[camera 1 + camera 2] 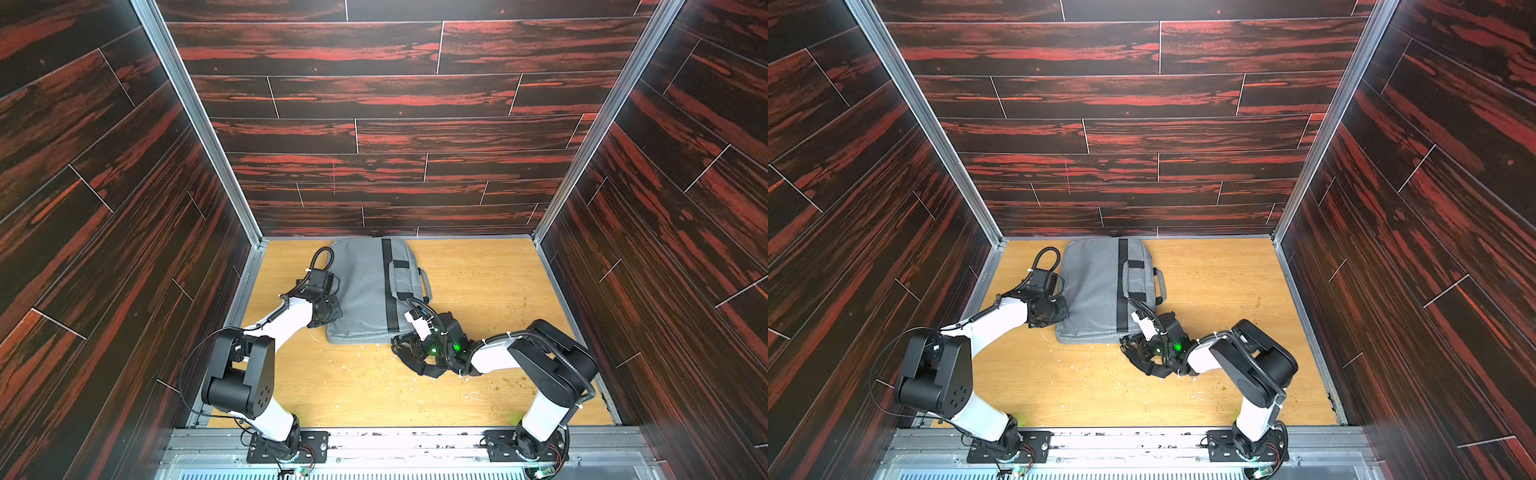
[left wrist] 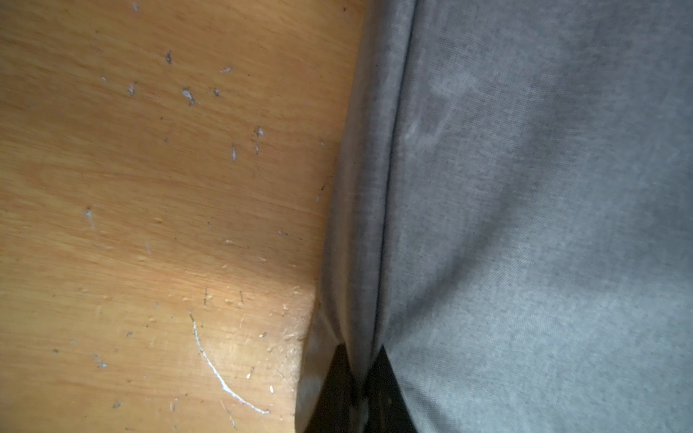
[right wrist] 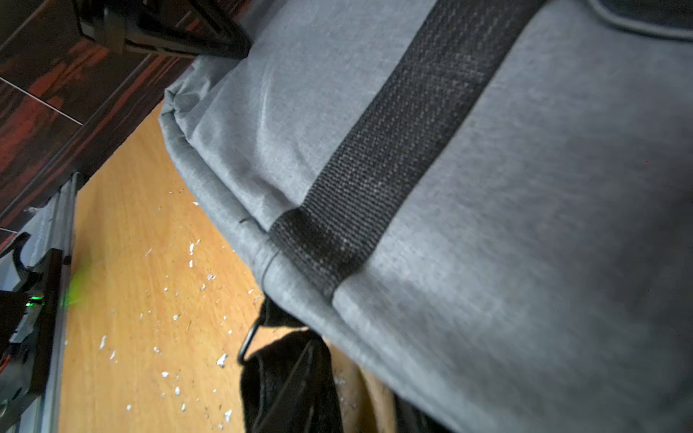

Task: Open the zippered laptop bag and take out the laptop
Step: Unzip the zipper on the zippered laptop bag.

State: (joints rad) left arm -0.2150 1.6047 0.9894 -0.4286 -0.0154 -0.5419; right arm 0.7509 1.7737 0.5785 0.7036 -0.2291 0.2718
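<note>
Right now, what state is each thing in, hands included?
bag, flat on the table, no opening showing.
laptop, not in view.
handles, lying flat.
strap, bunched on the table at the bag's near corner.
left hand, shut, pinching the bag's edge fabric.
right hand, low by the strap; partly open.

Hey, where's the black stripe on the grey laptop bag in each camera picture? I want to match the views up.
Top views: in both, the black stripe runs near to far across the bag, around mid-frame, in the lower half.
Left wrist: not in it; only plain grey fabric and table show.
Right wrist: a wide diagonal band from the top right down to the bag's edge.
Shared landmark: the wooden table beside the bag.
</note>
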